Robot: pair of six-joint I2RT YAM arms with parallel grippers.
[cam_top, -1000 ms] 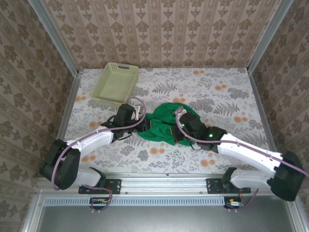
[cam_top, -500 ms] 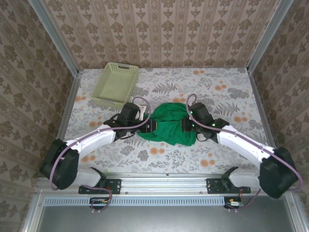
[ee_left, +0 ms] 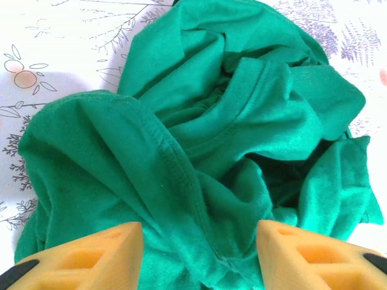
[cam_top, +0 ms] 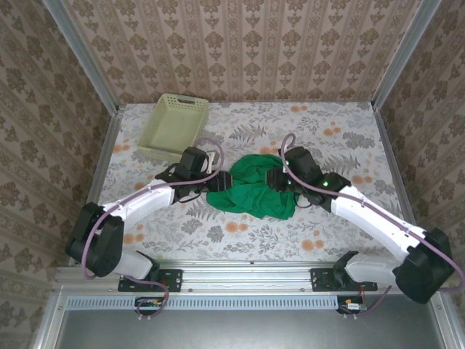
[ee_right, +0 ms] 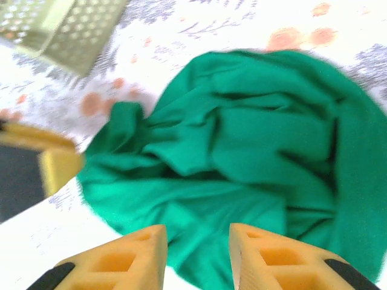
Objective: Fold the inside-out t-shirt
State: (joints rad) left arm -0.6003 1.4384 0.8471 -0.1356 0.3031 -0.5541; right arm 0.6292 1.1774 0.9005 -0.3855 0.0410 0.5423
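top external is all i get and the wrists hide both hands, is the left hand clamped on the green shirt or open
Observer: Open. In the left wrist view the left hand stands wide, with the green t-shirt lying loose in the gap.
Operator: and the right hand
Observer: Open too, with a narrower gap. The right hand sits over the shirt's right side, and nothing looks pinched.
Operator: anything on the cloth i could aim at
Observer: A stitched hem runs diagonally down the crumpled fabric toward the left hand.
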